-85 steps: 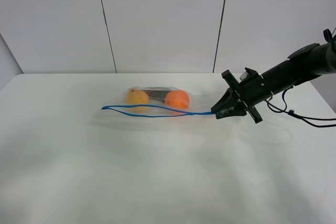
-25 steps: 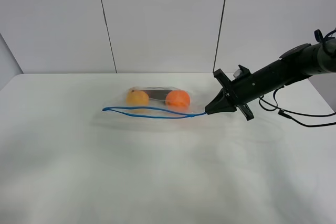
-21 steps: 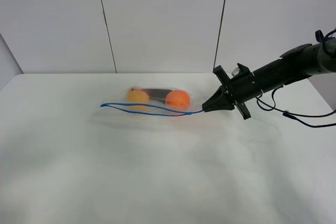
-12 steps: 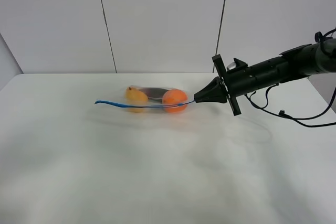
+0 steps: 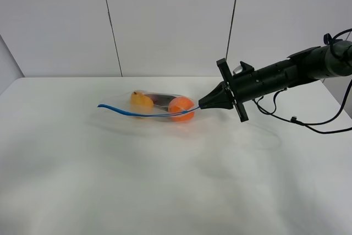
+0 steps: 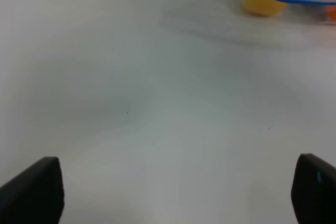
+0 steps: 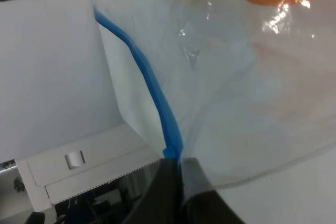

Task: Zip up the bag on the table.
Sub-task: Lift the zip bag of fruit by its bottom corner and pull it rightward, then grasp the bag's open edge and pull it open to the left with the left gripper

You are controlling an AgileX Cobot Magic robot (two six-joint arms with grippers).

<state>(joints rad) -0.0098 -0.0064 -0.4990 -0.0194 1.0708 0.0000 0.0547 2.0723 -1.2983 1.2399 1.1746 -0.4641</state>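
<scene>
**Right arm** (image 5: 286, 72): matte black throughout, built of roughly cylindrical links that grow thicker toward the rounded joint housing (image 5: 335, 53) at the picture's edge.

**Right gripper** (image 5: 202, 104): black, cone-like, tapering to a narrow tip. Behind it a thin, flat black cross-plate (image 5: 240, 111) juts out on both sides of the body, with a small pale part (image 5: 237, 69) just behind its upper edge; what that part is cannot be told.

**Cables**: thin black cables (image 5: 294, 118) hang beneath the arm in loose loops.

**Fingertips**: in the right wrist view the fingertips (image 7: 167, 192) are slim, smooth and dark.

**Left gripper** (image 6: 173, 192): only two black fingertips (image 6: 32, 191) show, blunt, blurred, with rounded upper corners.
</scene>
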